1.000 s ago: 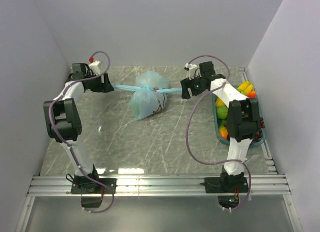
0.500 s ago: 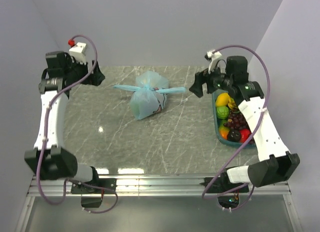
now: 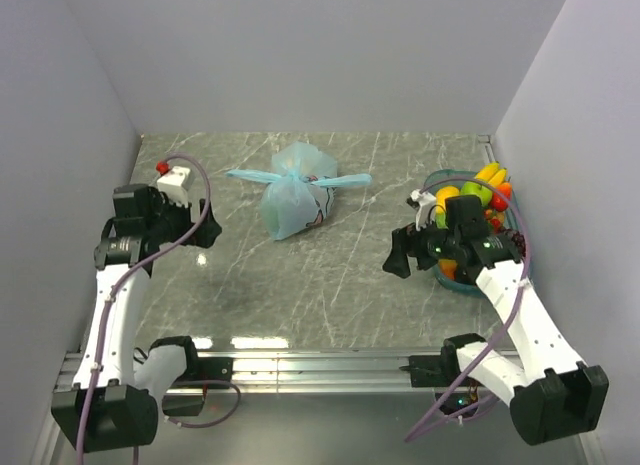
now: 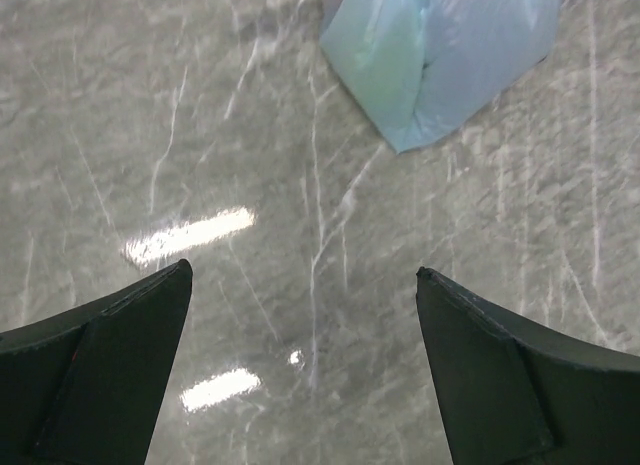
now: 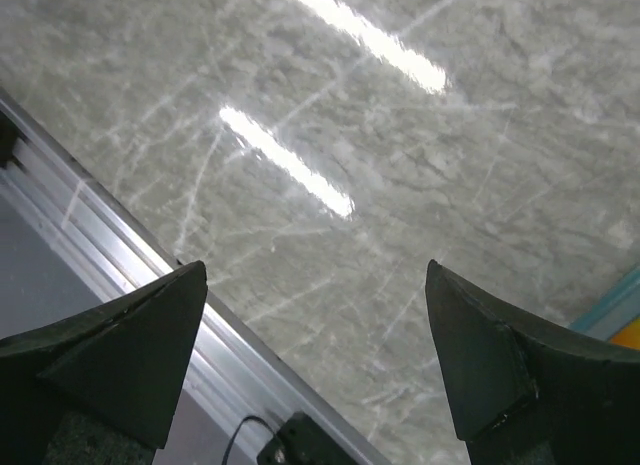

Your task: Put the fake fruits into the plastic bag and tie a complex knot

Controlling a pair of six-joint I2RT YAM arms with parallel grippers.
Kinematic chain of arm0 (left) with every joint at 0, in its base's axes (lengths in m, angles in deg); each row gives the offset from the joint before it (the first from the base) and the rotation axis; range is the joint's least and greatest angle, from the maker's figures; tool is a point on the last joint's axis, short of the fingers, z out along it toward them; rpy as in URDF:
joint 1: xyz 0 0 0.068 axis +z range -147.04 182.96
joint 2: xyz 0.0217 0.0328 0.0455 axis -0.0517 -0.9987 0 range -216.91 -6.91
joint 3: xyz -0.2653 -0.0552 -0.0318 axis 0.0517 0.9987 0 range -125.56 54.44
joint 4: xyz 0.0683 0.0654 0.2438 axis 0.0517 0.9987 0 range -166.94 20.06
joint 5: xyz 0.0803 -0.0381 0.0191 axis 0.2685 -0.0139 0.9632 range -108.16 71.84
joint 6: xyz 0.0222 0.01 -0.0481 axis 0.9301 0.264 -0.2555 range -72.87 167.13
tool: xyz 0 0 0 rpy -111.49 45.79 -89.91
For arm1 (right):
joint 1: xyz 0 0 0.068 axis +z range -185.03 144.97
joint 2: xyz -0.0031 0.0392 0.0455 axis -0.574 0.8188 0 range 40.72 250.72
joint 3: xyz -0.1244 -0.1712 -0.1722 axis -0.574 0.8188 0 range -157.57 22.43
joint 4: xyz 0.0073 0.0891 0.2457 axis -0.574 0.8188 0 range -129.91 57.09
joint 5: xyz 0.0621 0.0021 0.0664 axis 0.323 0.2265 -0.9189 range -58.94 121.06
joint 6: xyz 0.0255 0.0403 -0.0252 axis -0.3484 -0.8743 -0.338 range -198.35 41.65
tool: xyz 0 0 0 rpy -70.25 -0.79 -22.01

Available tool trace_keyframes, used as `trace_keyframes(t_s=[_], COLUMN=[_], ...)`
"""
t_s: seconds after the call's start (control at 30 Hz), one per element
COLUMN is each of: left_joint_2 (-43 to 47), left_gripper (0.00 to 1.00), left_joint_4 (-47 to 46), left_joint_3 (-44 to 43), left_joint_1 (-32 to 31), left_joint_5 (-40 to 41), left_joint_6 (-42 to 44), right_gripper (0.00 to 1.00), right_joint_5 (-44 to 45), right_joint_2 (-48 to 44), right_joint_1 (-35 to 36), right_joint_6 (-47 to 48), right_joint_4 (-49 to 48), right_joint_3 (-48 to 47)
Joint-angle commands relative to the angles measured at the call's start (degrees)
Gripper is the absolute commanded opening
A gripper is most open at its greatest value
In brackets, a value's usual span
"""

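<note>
The light-blue plastic bag [image 3: 292, 197] lies knotted on the marble table at the back middle, its handle ends spread left and right. Its lower corner shows in the left wrist view [image 4: 440, 60]. Fake fruits [image 3: 470, 195], a yellow banana, a green piece, orange and red pieces, sit in the teal tray [image 3: 433, 179] at the right. My left gripper [image 3: 205, 235] is open and empty, left of the bag and apart from it. My right gripper [image 3: 395, 265] is open and empty, left of the tray, over bare table.
The aluminium rail [image 3: 320, 370] runs along the table's near edge and shows in the right wrist view [image 5: 90, 245]. White walls close the left, back and right sides. A teal tray corner [image 5: 620, 300] shows at the right wrist view's edge.
Both arms have let go of the bag's handles and drawn back toward the near side, grippers open. The bag lies still with its handles slack.
</note>
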Motion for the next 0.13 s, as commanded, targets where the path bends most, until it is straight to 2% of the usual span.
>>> trace_keyframes(t_s=[0.0,0.1], left_joint_2=[2.9,1.3], left_gripper=[0.99,0.99], left_joint_4=[-2.1,-1.4], left_joint_3=[2.1,-0.2], left_joint_1=[-0.2,-0.2], left_joint_5=[3.2,3.9], left_joint_6=[-1.6,-3.0], right_gripper=[0.96,0.97], right_joint_5=[-2.3,-2.2], right_joint_2=[-2.0,-2.4], right_joint_1=[-0.2,-0.2], right_joint_6=[-3.5,-4.5], right_joint_4=[-7.1,-8.3], right_joint_3=[1.8,1.7])
